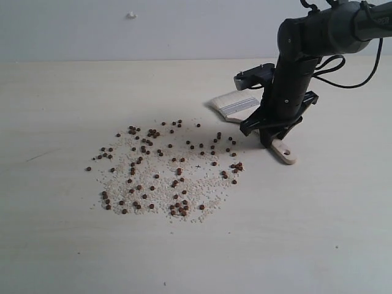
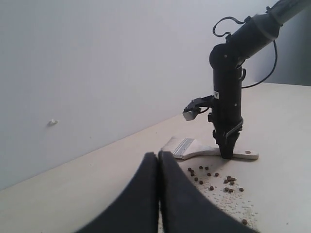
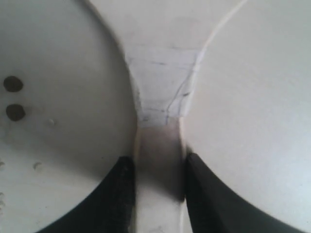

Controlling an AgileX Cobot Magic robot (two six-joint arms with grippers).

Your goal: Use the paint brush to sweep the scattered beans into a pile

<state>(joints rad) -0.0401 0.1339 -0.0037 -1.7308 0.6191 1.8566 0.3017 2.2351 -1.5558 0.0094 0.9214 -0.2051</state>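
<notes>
The left gripper [image 2: 158, 160] hangs back from the mess, its two dark fingers pressed flat together with nothing between them. On the pale table [image 1: 306, 233], left of centre, the beans [image 1: 178, 172] lie loose in a wide patch: tiny round reddish-brown dots, some in little clusters, strewn over a thin bed of off-white grains [image 1: 159, 190]. Just right of that patch lies the paint brush [image 1: 237, 105], flat on the table, its whitish bristles pointing away toward the wall. It has a ribbed silver ferrule and a pale wooden handle running toward the near side, with a hole at its rounded end. The right gripper [image 1: 268, 138] stands straight down over the handle. Its fingers [image 3: 119, 199] are about half closed and pinch the narrow neck on both edges.
</notes>
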